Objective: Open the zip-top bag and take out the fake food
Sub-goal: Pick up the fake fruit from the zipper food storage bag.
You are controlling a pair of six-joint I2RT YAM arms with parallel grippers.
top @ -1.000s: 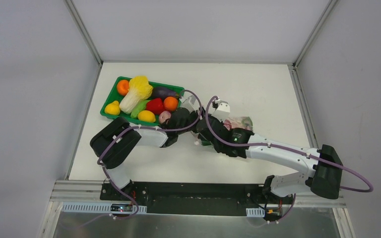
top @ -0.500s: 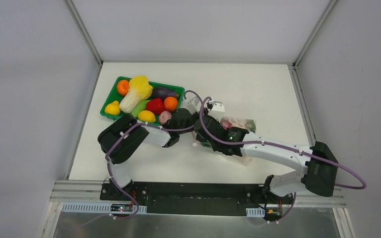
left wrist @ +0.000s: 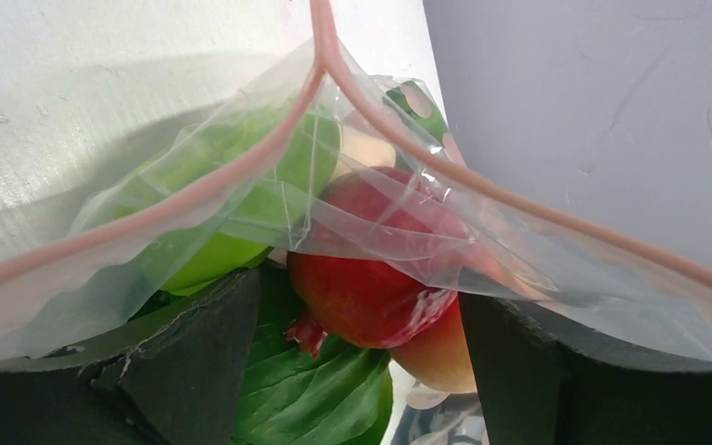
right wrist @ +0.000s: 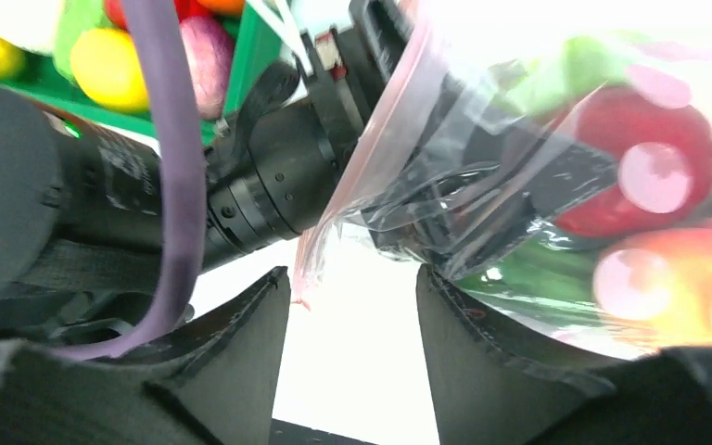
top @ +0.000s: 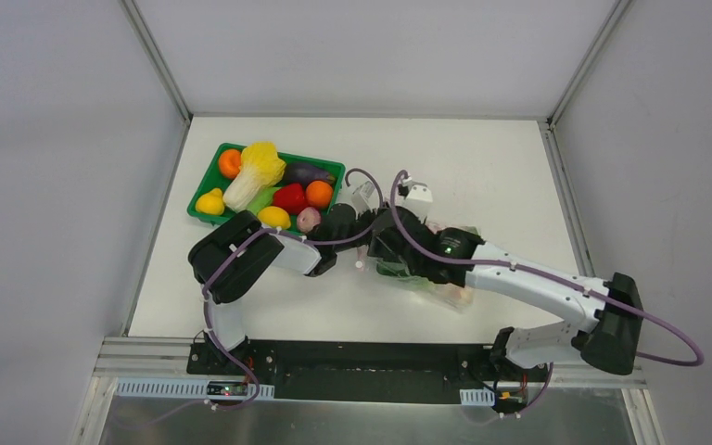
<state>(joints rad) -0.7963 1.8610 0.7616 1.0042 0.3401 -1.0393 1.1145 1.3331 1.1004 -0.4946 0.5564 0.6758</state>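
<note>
Since the right jaws have just parted, letting go of the pink zip strip (right wrist: 366, 139), we treat the zip-top bag (left wrist: 408, 232) as opened. It lies on the counter (top: 482, 167), draped over the left jaws, which stand spread at its mouth facing the fake food (left wrist: 362, 297). A second ago the right jaws were pressed together; removal remains.

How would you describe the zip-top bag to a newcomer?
On the white table, look right of the green tray, under the right arm. The zip-top bag is the only clear pouch, pink zip strip along its mouth, red and green fake food inside.
</note>
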